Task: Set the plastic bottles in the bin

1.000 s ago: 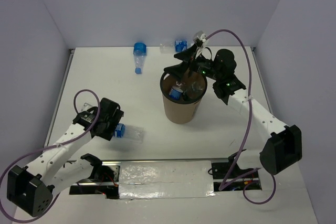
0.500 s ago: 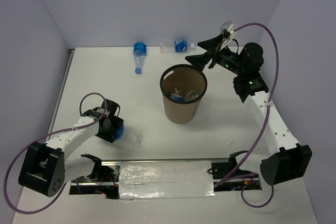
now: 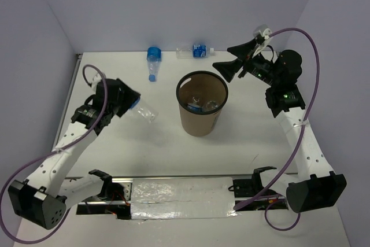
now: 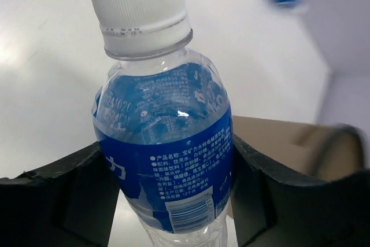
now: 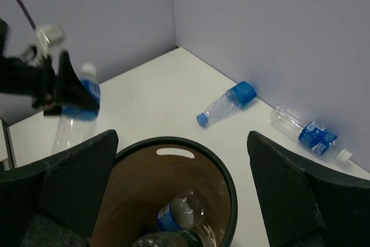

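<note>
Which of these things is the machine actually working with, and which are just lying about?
Job: brown cylindrical cardboard bin; clear blue-labelled plastic bottle in left claw; two clear plastic bottles at back; bottles inside bin.
Lying about: purple cables; silver foil strip.

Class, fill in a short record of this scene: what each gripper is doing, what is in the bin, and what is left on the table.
Left gripper: shut on a blue-label bottle
Right gripper: open, empty, up beside the bin
In bin: at least two bottles
On table: blue-capped bottle and white-capped bottle, both lying near its far edge
</note>
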Controlling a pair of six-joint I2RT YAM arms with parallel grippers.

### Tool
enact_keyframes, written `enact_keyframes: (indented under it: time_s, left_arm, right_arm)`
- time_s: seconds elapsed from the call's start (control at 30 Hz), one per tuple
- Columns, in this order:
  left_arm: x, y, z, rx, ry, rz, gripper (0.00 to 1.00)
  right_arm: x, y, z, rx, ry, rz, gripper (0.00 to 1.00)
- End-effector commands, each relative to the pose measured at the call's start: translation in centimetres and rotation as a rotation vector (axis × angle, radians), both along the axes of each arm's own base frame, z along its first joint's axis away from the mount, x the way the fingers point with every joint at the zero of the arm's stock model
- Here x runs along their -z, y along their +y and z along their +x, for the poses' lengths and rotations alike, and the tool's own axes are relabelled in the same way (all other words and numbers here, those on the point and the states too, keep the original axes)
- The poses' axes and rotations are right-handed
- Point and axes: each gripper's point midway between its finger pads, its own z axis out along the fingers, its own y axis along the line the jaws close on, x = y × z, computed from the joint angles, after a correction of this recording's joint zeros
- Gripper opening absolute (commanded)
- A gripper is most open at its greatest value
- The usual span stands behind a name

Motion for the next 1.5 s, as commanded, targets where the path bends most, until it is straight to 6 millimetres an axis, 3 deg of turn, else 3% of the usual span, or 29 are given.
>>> enact_keyframes:
  time_s: [0.0,0.07,0.13,0.17,0.2,0.23,0.27,0.3,0.33,0.5,0.77,0.93,1.03,1.07,1.13,1.17,1.23,1.4,1.47]
  left_arm:
    - [-11.0,-3.0,2.8,0.248,-0.393,0.114,0.0]
    - [-17.0,-4.8,3.5,0.306,-0.567,0.116,0.0]
    - [-20.8,-7.6,3.6,0.409,-0.68,0.147,0.0]
    - [-22.8,-8.8,3.7,0.443,-0.751,0.146,0.0]
    - [-22.8,-10.7,4.1,0.504,-0.768,0.169,0.0]
    - [-24.8,-11.9,4.0,0.531,-0.82,0.159,0.0]
    - [-25.6,-13.4,3.8,0.577,-0.862,0.173,0.0]
    - [-24.8,-14.9,4.8,0.609,-0.852,0.195,0.0]
    - [-25.6,-15.7,5.1,0.615,-0.874,0.208,0.0]
    - [-23.4,-20.8,7.3,0.688,-0.939,0.382,0.0]
    - [-18.3,-24.4,9.2,0.768,-0.961,0.697,0.0]
    - [-16.5,-25.0,8.6,0.817,-0.949,0.693,0.0]
    - [-15.9,-25.2,7.9,0.844,-0.955,0.665,0.24]
    - [-15.8,-25.3,7.6,0.858,-0.956,0.656,0.46]
    - [-15.7,-25.7,7.0,0.884,-0.955,0.63,0.66]
    - [-15.8,-25.6,6.7,0.891,-0.952,0.624,0.82]
    - [-16.0,-25.9,6.0,0.916,-0.964,0.596,0.97]
    - [-18.8,-25.5,4.6,0.895,-1.01,0.531,0.99]
    - [-21.2,-25.1,4.2,0.866,-1.031,0.497,0.99]
  right_arm:
    - [-1.1,-0.8,-0.5,0.015,-0.044,-0.029,1.0]
    - [-0.9,-0.6,-0.8,-0.017,-0.044,-0.041,0.93]
    - [-0.5,-0.4,-1.3,-0.049,-0.036,-0.052,0.84]
    - [-0.3,-0.5,-1.3,-0.053,-0.031,-0.056,0.7]
    - [-0.1,-0.3,-1.4,-0.067,-0.018,-0.058,0.62]
    - [0.1,-0.5,-1.3,-0.063,-0.009,-0.057,0.51]
    - [0.2,-0.6,-1.2,-0.06,0.003,-0.051,0.33]
    - [0.1,-0.8,-1.2,-0.055,-0.001,-0.048,0.27]
    - [0.1,-1.1,-1.2,-0.042,-0.003,-0.046,0.23]
    - [0.1,-2.3,-1.1,0.004,0.0,-0.031,0.22]
    - [0.4,-4.1,-1.1,0.055,0.013,-0.02,0.22]
    - [0.7,-4.4,-1.2,0.063,0.017,-0.022,0.25]
    - [1.0,-4.4,-1.1,0.065,0.022,-0.023,0.28]
    - [1.0,-4.4,-1.1,0.063,0.022,-0.023,0.28]
    - [1.1,-4.4,-1.1,0.062,0.025,-0.023,0.28]
    - [1.2,-4.4,-1.1,0.06,0.027,-0.024,0.29]
    - [1.2,-4.4,-1.1,0.061,0.027,-0.025,0.29]
    - [1.2,-4.4,-1.0,0.055,0.027,-0.029,0.31]
    - [1.2,-4.3,-1.1,0.052,0.026,-0.032,0.31]
